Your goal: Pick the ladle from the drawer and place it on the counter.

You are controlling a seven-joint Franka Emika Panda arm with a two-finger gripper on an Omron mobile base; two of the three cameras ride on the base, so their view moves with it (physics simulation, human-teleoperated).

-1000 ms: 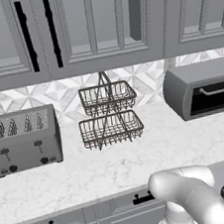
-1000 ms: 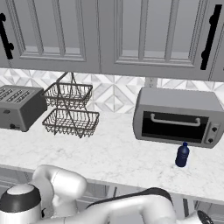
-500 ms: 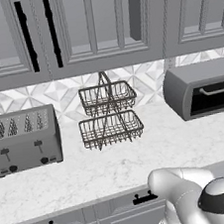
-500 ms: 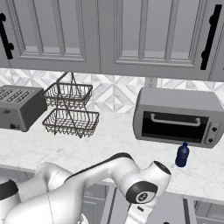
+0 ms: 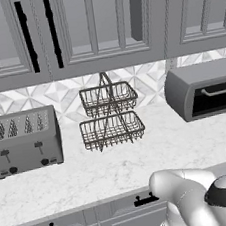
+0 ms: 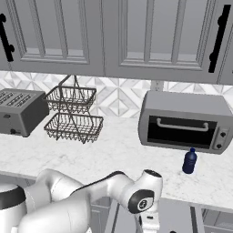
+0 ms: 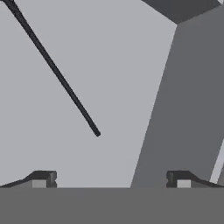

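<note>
- Since the earlier frames, the arm had swung up and left to above the open drawer (image 7: 52,131).
- Jaws stood wide, empty.
- Ladle (image 7: 54,70) lay inside, handle ahead of them; the grasp remained undone.

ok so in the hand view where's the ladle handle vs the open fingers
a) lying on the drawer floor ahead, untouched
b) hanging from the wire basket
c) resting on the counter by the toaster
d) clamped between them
a: the hand view shows the ladle lying on the drawer floor beyond the gripper, whose fingertips stand wide apart with nothing between them.
</note>
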